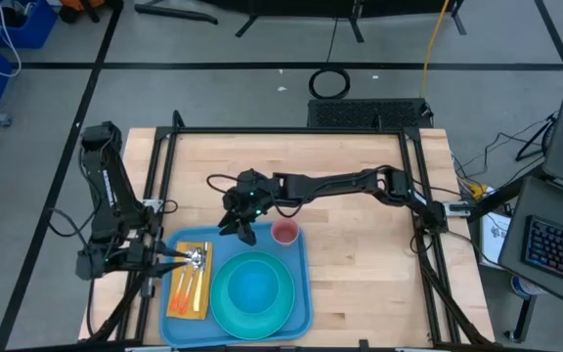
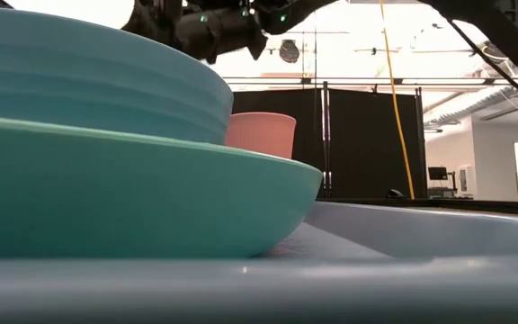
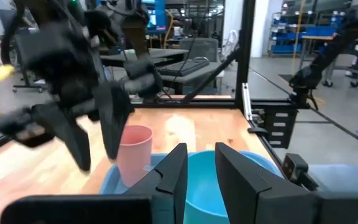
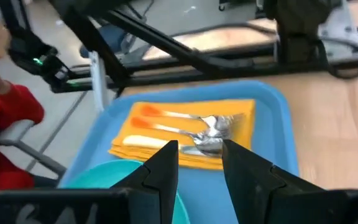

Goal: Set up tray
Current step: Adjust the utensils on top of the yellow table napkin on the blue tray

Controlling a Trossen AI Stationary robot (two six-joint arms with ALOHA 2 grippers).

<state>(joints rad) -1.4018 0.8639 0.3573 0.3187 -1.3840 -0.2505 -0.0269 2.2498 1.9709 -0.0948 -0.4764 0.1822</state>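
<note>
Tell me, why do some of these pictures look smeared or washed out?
Left wrist view: the right gripper beside the pink cup is motion-blurred. Low view: bright ceiling glare behind, with the teal plate at the left of the frame. High view: evenly lit, sharp.

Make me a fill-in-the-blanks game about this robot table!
1. The cutlery lies on an orange ____.
2. The blue bowl sits on a teal ____.
3. The cup in the tray corner is ____.
4. The right gripper hovers over the tray, fingers ____.

Missing words: napkin; plate; pink; open
</note>
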